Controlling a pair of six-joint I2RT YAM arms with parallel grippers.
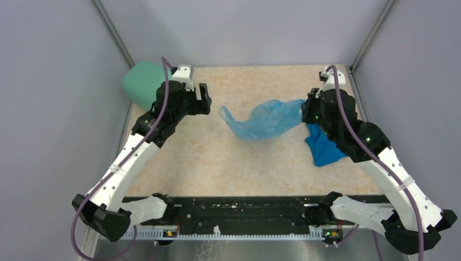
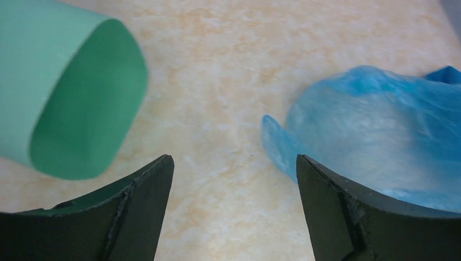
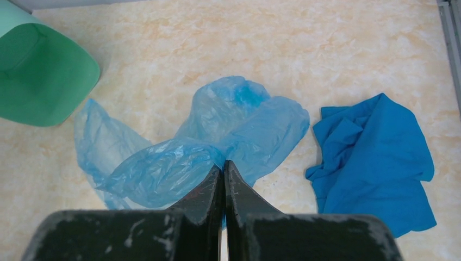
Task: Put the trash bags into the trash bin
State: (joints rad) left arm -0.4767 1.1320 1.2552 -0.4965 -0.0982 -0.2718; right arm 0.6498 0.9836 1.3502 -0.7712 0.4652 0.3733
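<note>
The light blue trash bag (image 1: pixel 266 120) lies crumpled across the middle of the table and also shows in the right wrist view (image 3: pixel 206 147) and the left wrist view (image 2: pixel 380 136). My right gripper (image 1: pixel 303 109) is shut on the bag's right end, its jaws (image 3: pixel 223 166) pinching the film. The mint-green trash bin (image 1: pixel 144 81) lies on its side at the far left corner, mouth facing the table (image 2: pixel 81 109) (image 3: pixel 41 76). My left gripper (image 1: pixel 205 100) is open and empty, between the bin and the bag's left tip (image 2: pixel 234 163).
A dark blue cloth (image 1: pixel 325 148) lies crumpled under my right arm, to the right of the bag (image 3: pixel 375 157). Grey walls and metal posts enclose the table on three sides.
</note>
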